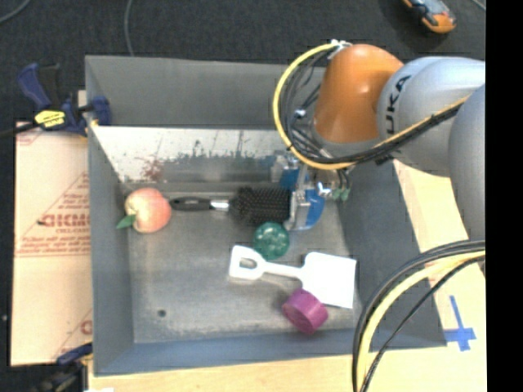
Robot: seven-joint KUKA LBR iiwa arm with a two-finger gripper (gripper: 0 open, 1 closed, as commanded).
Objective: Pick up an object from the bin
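Hand low beside black brush, perhaps touching; green round thing near.

1. One toy fruit, pink and red with a small green leaf, is lying in the grey bin.
2. One black brush with a dark handle is lying there too.
3. One round green thing, of a kind I cannot tell, is sitting there.
4. One white flat scoop is lying there.
5. One short purple cylinder is lying there.
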